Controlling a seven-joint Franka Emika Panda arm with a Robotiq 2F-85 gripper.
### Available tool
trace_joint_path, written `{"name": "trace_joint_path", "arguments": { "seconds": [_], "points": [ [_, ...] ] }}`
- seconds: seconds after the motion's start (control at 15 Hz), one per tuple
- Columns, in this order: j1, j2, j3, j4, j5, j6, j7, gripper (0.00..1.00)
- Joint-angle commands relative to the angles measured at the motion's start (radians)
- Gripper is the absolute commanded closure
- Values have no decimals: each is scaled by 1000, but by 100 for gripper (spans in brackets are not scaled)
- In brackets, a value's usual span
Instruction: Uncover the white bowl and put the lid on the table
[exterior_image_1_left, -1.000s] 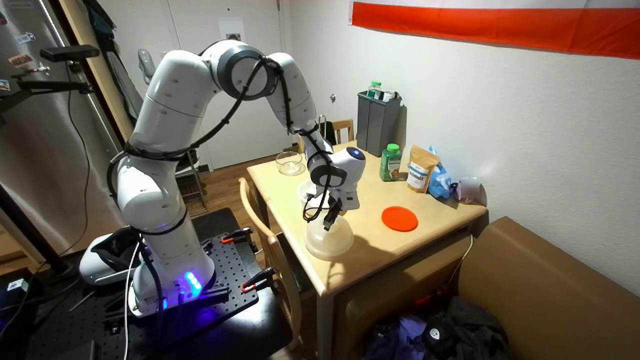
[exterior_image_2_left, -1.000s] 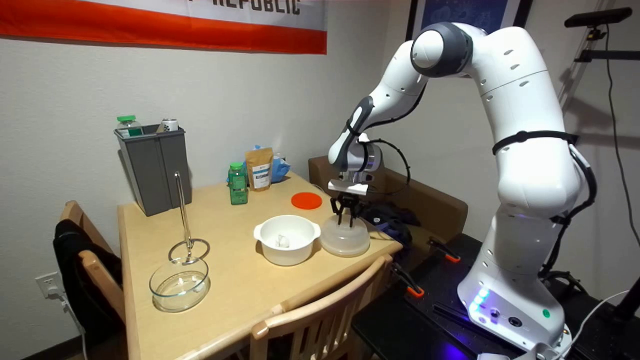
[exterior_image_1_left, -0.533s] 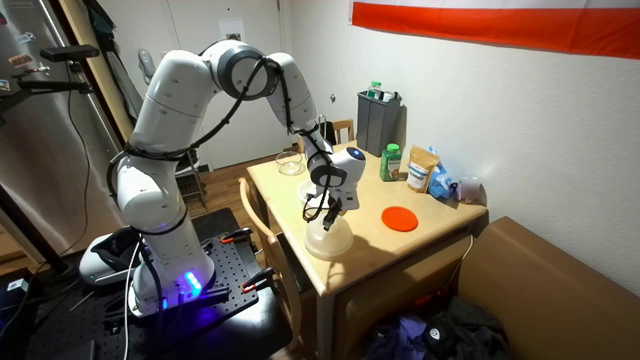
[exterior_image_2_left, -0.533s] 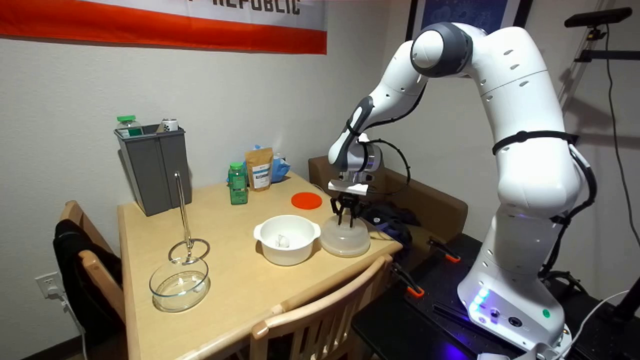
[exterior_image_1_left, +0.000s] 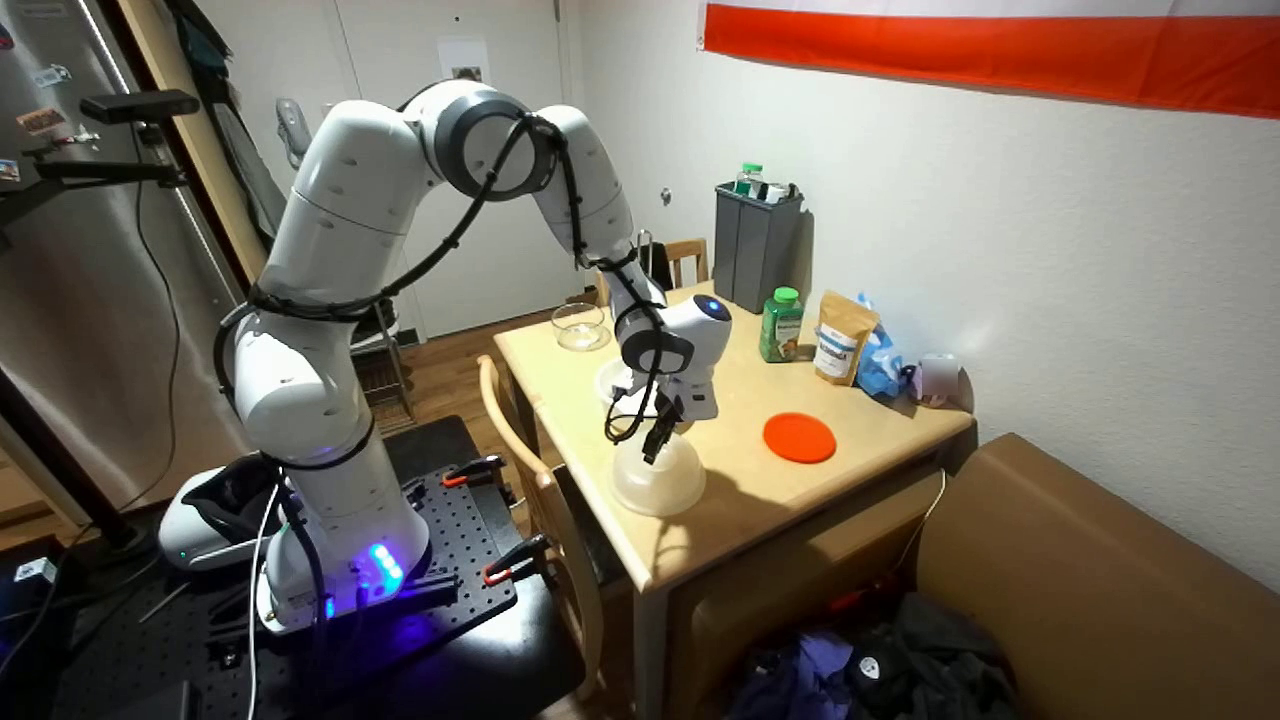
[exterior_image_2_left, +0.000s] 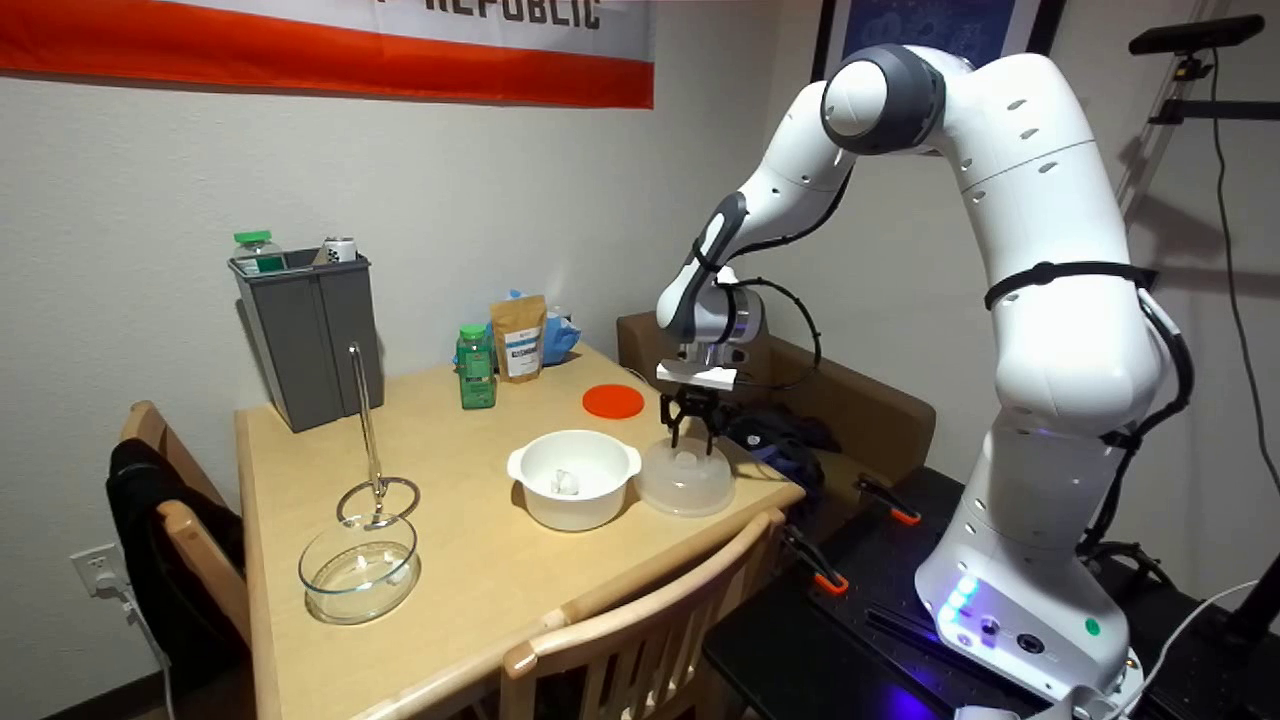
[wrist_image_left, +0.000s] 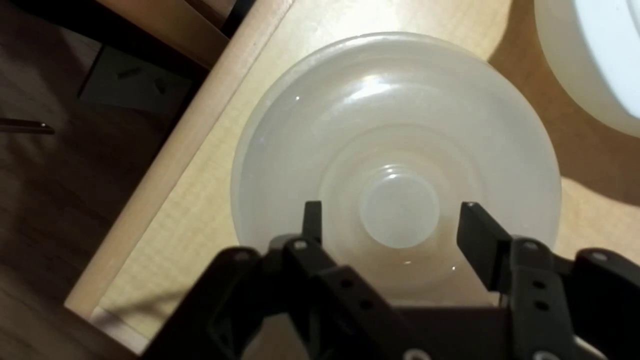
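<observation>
Lid (wrist_image_left: 400, 150) lies on the table (exterior_image_2_left: 450, 450), just beside the uncovered bowl (exterior_image_2_left: 575, 510), and the gripper (wrist_image_left: 391, 205) hangs right over the lid, fingers (wrist_image_left: 312, 222) spread apart to either side of its knob (wrist_image_left: 400, 212).

Your arm (exterior_image_2_left: 1040, 150) arches up from its base (exterior_image_2_left: 1040, 590), elbow (exterior_image_2_left: 885, 100) high in both exterior views, forearm (exterior_image_2_left: 785, 190) sloping down to the wrist (exterior_image_1_left: 698, 335); your gripper (wrist_image_left: 391, 216) points down, fingers (wrist_image_left: 480, 240) parted, clear gap between the tips in the wrist view
</observation>
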Motion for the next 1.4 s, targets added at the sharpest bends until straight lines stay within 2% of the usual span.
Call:
{"name": "trace_joint_path", "arguments": {
  "seconds": [0.0,0.13,0.2,0.4,0.8,1.07,1.13,1.2,1.33],
  "points": [
    [0,-6,2,10,19,-24,12,28],
    [3,-4,-1,9,13,-12,8,19],
    [2,-4,0,9,11,-10,3,19],
    [29,-69,-11,-35,-17,-23,14,1],
    [131,-245,-25,-67,-161,-96,57,0],
    [166,-355,3,-95,-256,-154,83,0],
    [171,-372,14,-96,-278,-167,81,0],
    [145,-303,21,-51,-245,-138,63,0],
    [147,-318,29,-54,-249,-142,63,0]
  ]
}}
